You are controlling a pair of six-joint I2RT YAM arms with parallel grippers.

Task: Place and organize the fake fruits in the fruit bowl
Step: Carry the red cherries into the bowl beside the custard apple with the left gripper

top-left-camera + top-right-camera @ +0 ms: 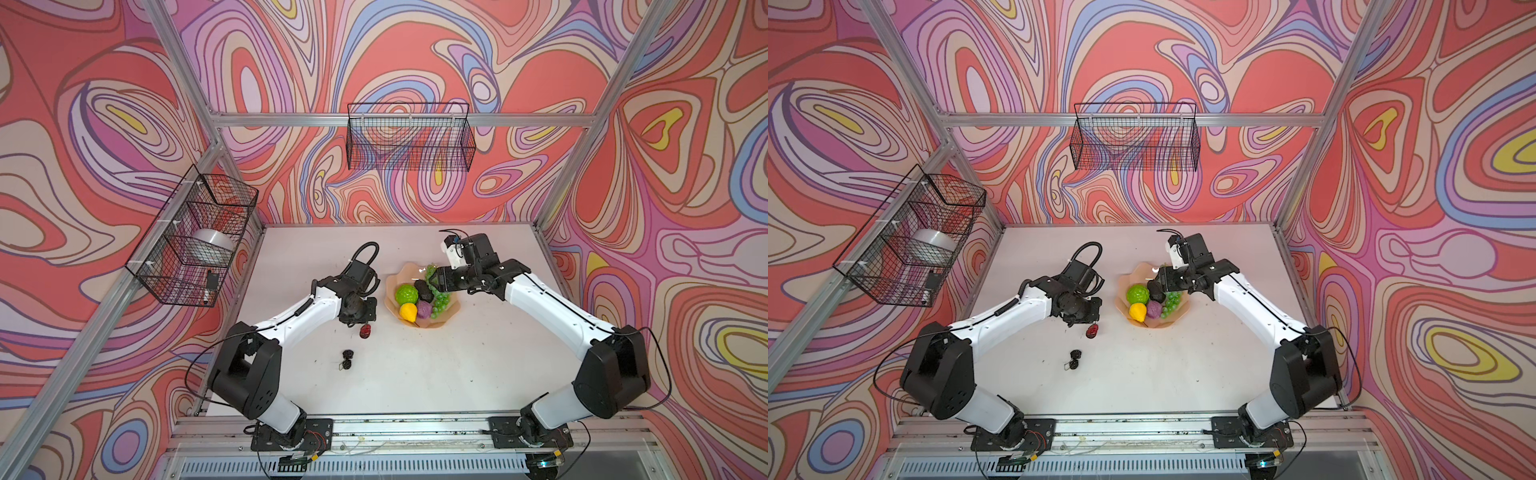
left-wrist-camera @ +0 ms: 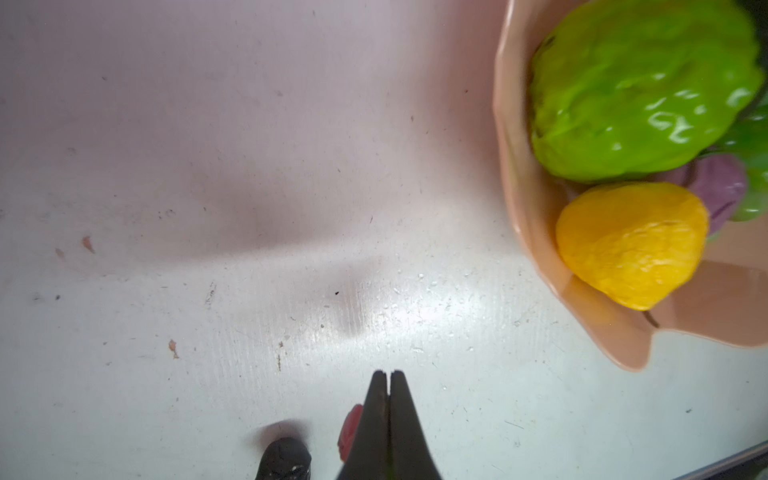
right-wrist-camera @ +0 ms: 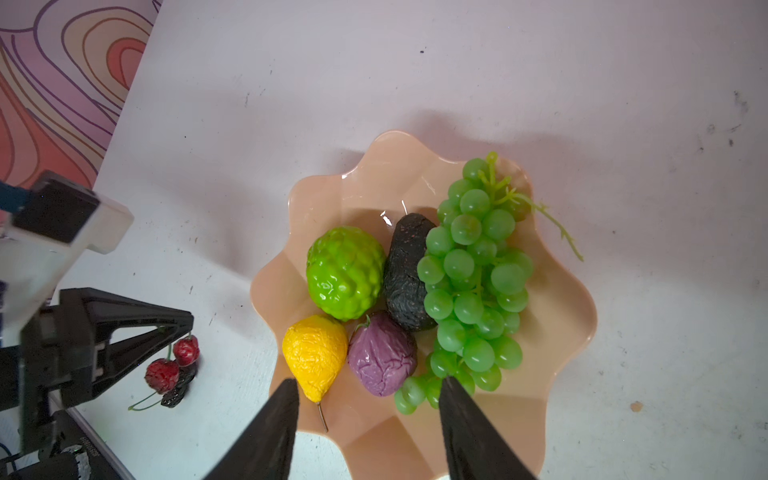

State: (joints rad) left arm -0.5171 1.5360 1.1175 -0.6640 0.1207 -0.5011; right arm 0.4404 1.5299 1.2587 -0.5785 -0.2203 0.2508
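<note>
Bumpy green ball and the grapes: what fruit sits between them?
The dark avocado, seen in the right wrist view, between the bumpy green ball and the grapes.

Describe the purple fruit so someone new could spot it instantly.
Find the peach scalloped fruit bowl on the white table. Inside, the purple fruit sits between the yellow fruit and the green grape bunch. It is the only purple, wrinkled piece there.

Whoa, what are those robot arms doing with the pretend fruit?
They're filling the pink fruit bowl. Five fruits sit inside: green grapes, dark avocado, bumpy green ball, yellow fruit and purple ball. The left gripper is pinched shut on the stem of the red cherry pair, beside the bowl. The right gripper hangs open above the bowl, holding nothing. The black berries lie on the table.
</note>
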